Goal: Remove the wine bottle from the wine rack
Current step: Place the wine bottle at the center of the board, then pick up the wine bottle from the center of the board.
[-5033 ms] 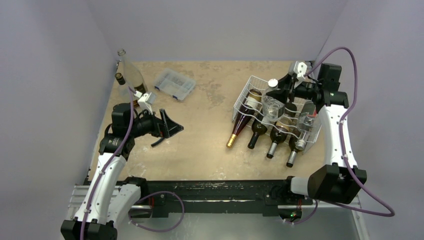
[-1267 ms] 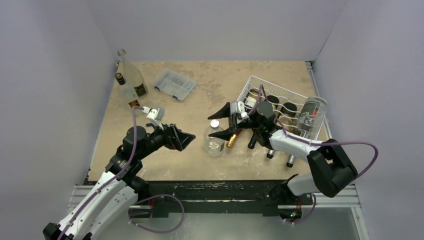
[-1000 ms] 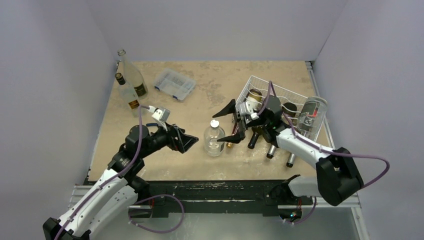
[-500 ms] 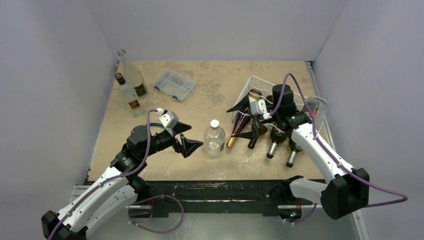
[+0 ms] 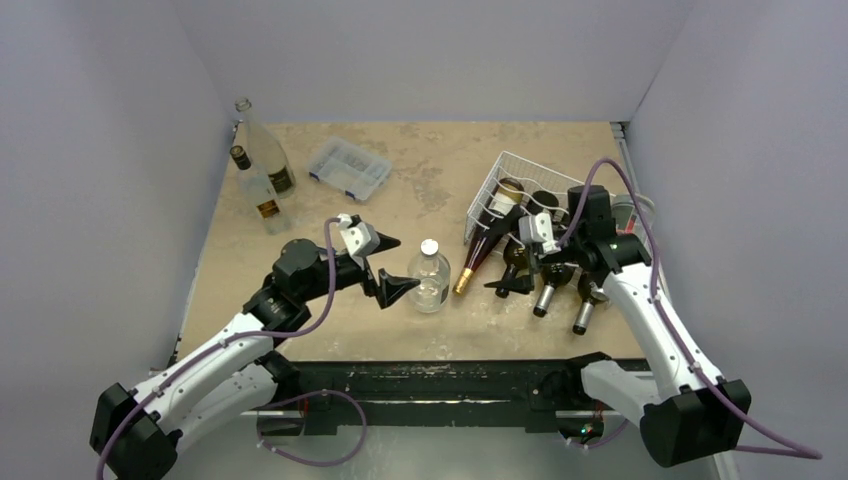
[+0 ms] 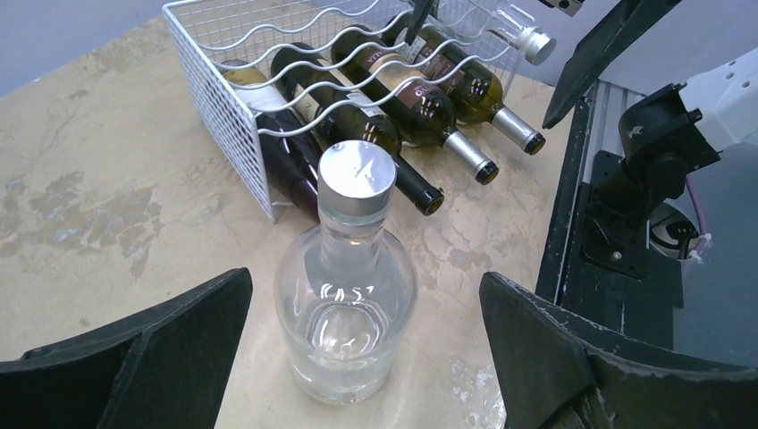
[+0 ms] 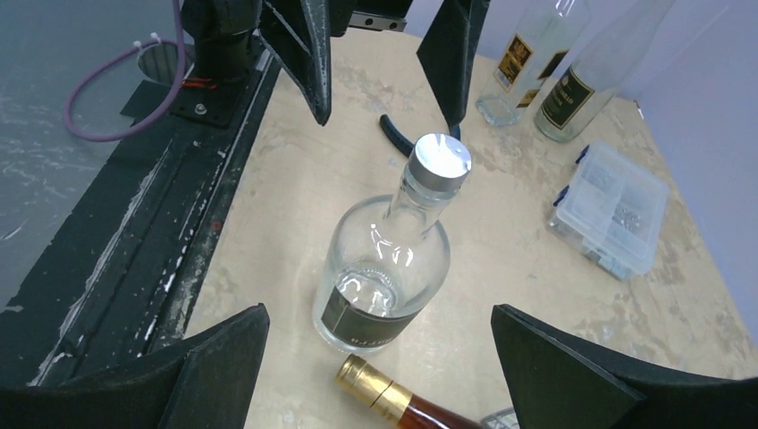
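A squat clear bottle [image 5: 428, 280] with a silver cap stands upright on the table, left of the white wire wine rack [image 5: 490, 185]. Several dark wine bottles [image 5: 545, 270] lie in the rack's cradles, necks toward me. One has a gold cap [image 5: 463, 283] that nearly reaches the clear bottle. My left gripper [image 5: 393, 267] is open, just left of the clear bottle [image 6: 347, 304], its fingers [image 6: 161, 357] wide apart and touching nothing. My right gripper [image 5: 508, 265] is open and empty above the rack's front. It faces the clear bottle [image 7: 384, 277] and the gold cap [image 7: 375, 386].
A clear plastic compartment box [image 5: 348, 168] sits at the back left of centre. Two upright bottles [image 5: 262, 150] stand in the back-left corner. The black base rail [image 5: 430, 380] runs along the near table edge. Purple walls close in left, back and right.
My right gripper let go of the clear bottle on the table and drew back right toward the rack. My left gripper slid right, up to the bottle.
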